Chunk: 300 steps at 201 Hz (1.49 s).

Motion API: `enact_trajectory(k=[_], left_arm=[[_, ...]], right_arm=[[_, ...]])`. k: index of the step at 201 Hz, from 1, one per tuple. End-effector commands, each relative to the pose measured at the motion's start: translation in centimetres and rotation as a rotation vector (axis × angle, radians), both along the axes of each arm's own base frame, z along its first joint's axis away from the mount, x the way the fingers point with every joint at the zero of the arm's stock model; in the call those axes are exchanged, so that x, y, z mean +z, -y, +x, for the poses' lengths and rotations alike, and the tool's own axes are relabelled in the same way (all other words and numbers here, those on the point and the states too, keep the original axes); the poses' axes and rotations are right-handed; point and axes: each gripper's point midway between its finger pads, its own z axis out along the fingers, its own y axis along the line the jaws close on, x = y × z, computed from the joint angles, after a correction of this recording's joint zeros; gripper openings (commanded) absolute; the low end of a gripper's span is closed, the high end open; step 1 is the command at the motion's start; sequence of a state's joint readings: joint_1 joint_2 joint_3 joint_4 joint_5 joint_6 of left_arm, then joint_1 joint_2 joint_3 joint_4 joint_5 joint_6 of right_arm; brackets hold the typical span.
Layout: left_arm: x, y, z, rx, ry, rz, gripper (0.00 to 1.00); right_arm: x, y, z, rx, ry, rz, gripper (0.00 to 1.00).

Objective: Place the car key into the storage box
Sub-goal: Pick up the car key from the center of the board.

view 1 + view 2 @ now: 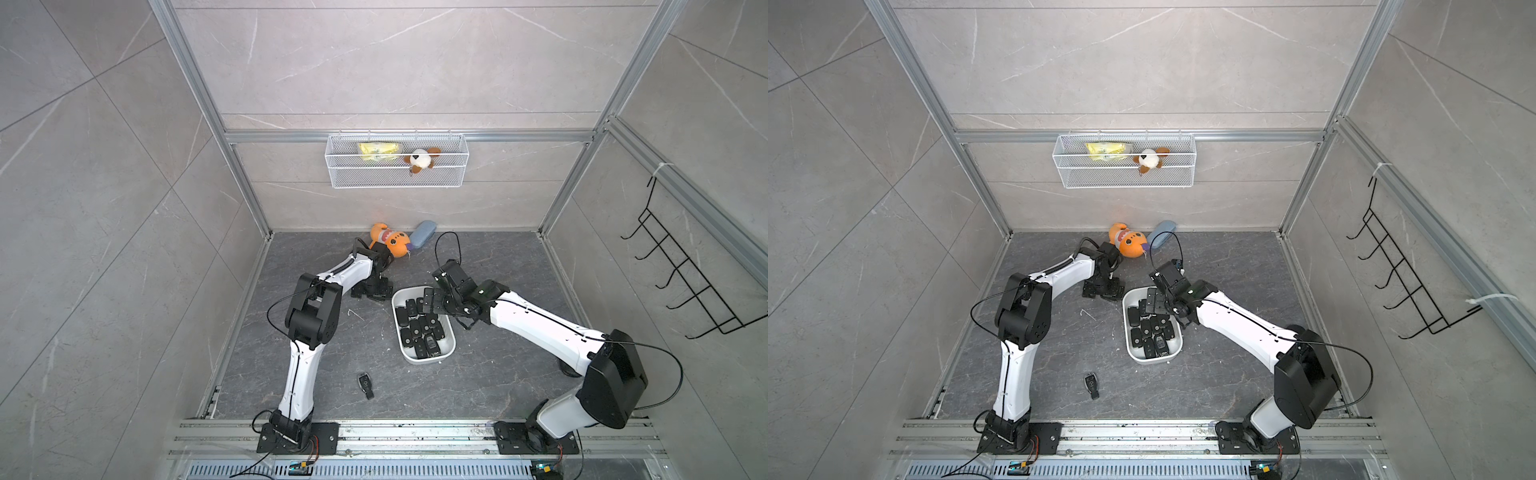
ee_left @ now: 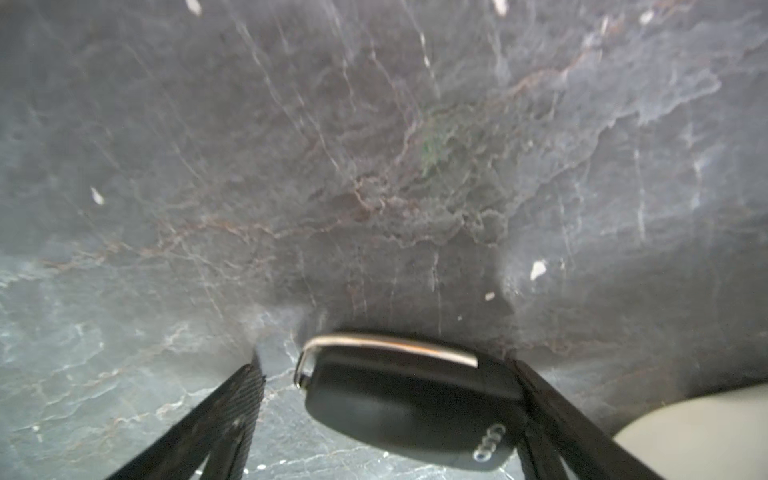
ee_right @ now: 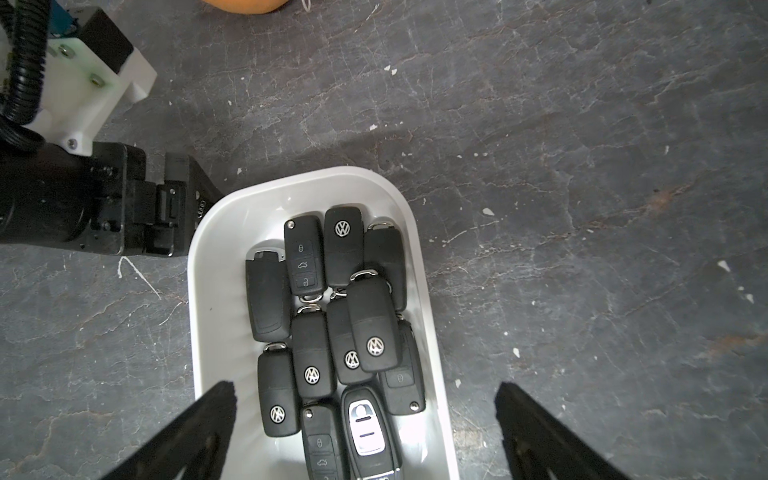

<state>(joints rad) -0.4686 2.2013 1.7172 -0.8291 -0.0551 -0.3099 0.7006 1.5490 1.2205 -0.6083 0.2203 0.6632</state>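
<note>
Somewhat blurred car key [image 2: 399, 411]

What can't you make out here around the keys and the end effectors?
- Car key: blurred in left wrist view; left end effector hides it in top views.
- Storage box: one end cut off in right wrist view.
- Loose key: markings too small in both top views.

Grey marble walls [image 1: 395, 62], dark stone floor [image 1: 478, 382]

Keys [image 3: 312, 361] in storage box [image 3: 216, 316]
</note>
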Motion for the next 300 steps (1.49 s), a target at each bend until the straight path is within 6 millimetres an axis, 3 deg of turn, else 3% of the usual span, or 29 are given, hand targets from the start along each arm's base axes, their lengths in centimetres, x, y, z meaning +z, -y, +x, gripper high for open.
enact_trajectory(k=[1,47,79,175,223,284,300], left_arm=[[2.6,1.0,0.0,-0.035,0.036,-0.069,0.94],[3.3,1.7,-0.9,-0.016,0.02,-0.134,0.92],[2.3,1.0,-1.1,0.095,-0.026,-0.114,0.87],[1.0,3.3,0.6,0.21,-0.083,-0.194,0.76],[-0.6,2.6,0.7,0.202,-0.107,-0.118,0.71],[-1.0,1.1,-0.1,0.094,-0.063,0.068,0.64],[-1.1,1.0,-0.2,0.082,-0.062,0.086,0.56]], right_arm=[[0.2,-0.2,-0.4,-0.007,0.002,0.015,1.0],[0.0,-0.3,-0.3,-0.006,-0.001,0.013,1.0],[-0.2,-0.5,-0.2,-0.003,-0.003,0.014,1.0],[-0.7,-0.5,-0.3,-0.002,-0.012,0.005,1.0],[-0.8,-0.4,-0.3,-0.005,-0.016,0.0,1.0],[-0.6,-0.6,-0.2,0.002,-0.011,0.005,1.0],[-0.5,-0.9,-0.2,0.01,-0.01,0.014,1.0]])
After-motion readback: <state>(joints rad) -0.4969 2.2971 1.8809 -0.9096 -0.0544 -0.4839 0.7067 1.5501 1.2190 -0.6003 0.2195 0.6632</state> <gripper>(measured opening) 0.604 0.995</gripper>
